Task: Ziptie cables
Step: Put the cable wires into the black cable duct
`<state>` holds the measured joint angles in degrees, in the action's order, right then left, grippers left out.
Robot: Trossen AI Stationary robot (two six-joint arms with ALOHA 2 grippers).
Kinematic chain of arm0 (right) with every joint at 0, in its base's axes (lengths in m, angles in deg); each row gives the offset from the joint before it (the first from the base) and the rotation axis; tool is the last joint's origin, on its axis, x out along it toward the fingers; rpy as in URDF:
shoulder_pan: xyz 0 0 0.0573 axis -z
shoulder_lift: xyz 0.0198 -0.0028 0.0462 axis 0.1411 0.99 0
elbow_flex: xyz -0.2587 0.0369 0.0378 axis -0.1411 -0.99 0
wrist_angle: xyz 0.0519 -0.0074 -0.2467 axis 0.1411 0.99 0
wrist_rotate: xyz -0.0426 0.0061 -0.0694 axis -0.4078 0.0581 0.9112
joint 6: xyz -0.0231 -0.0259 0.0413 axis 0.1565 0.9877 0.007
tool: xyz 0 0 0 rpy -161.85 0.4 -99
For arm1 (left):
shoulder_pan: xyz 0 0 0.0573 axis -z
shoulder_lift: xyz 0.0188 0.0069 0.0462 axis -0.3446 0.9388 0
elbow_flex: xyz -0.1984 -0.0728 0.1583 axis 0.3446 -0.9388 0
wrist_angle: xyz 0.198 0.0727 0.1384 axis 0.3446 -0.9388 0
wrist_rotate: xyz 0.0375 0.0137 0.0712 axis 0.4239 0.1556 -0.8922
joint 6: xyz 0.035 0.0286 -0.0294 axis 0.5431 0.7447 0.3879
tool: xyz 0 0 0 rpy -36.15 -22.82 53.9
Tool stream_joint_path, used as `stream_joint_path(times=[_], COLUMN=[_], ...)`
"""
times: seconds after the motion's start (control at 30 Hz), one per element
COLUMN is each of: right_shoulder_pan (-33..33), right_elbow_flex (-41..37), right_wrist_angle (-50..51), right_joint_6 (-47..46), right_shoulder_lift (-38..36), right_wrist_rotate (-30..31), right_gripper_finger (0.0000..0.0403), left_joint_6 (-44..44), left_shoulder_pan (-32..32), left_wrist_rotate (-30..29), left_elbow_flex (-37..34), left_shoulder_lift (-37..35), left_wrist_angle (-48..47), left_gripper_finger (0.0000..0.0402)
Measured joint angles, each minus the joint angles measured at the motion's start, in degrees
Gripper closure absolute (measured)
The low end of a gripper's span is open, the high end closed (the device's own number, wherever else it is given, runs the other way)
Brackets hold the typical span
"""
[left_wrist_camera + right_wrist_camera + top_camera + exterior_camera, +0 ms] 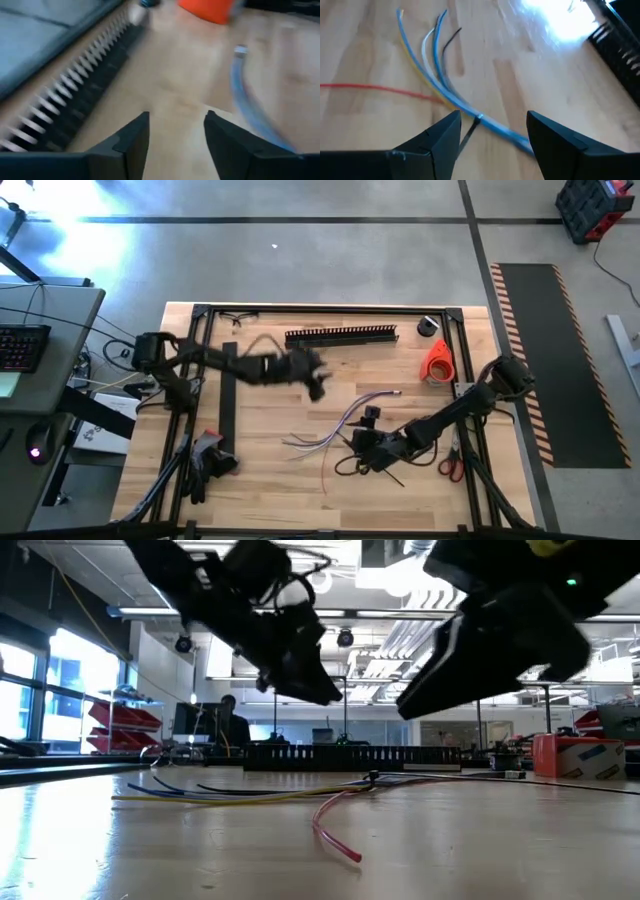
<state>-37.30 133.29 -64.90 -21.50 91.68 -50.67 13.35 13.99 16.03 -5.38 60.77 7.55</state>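
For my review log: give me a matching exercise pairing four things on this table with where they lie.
Things:
1. cables
2. black slotted strip
3. orange roll
4. scissors

Places:
A. along the far edge of the table
B. near the right edge, close to the right arm's base
C. mid-table, beside the right gripper
D. far right part of the table, beside the strip's end

Pairs: 1-C, 2-A, 3-D, 4-B

Thin cables (340, 425) lie fanned, bunched together, on the table.
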Motion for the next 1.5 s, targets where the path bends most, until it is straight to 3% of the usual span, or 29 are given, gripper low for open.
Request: stream_joint_path(times=[0.13,0.27,0.47,0.6,0.73,0.83,1.03,1.1,1.33,1.5], right_shoulder_pan=[3.46,7.4,10.41,9.77,7.35,5.42,3.96,3.96,3.32,3.17], right_elbow_flex=[0.01,-0.02,0.01,-0.02,-0.02,0.0,0.01,-0.02,0.03,0.03], right_wrist_angle=[-4.05,-8.52,-12.17,-11.56,-11.63,-11.92,-11.77,-9.14,12.77,27.48], right_joint_6=[3.75,5.28,6.76,5.17,3.84,3.82,5.59,6.23,2.63,1.42], right_shoulder_lift=[0.33,2.08,3.63,3.63,3.63,3.63,3.46,1.82,-10.81,-16.42], right_wrist_rotate=[-3.43,-12.35,-20.95,-23.94,-25.12,-23.75,-20.47,-20.3,-13.58,-13.5], right_gripper_finger=[0.0194,0.0194,0.0194,0.0194,0.0194,0.0194,0.0194,0.0194,0.0194,0.0194], left_joint_6=[9.73,14.18,22.66,23.1,22.62,24.28,24.38,23.13,15.49,7.27], left_shoulder_pan=[-9.48,-17.11,-22.09,-23.11,-22.46,-20.68,-16.73,-15.06,-5.54,1.34], left_wrist_rotate=[4.81,13.84,16.59,18.84,13.32,10.44,11.0,10.85,3.54,2.54], left_elbow_flex=[0.04,0.05,0.02,0.02,-0.02,0.07,0.07,0.07,0.13,0.22], left_shoulder_lift=[0.0,0.73,4.66,8.92,13.03,13.14,12.86,12.27,8.94,8.47], left_wrist_angle=[3.29,0.71,-0.09,0.28,1.64,2.0,0.04,-1.74,-13.36,-16.76], left_gripper_finger=[0.0212,0.0202,0.0202,0.0202,0.0211,0.0241,0.0366,0.0391,0.0399,0.04])
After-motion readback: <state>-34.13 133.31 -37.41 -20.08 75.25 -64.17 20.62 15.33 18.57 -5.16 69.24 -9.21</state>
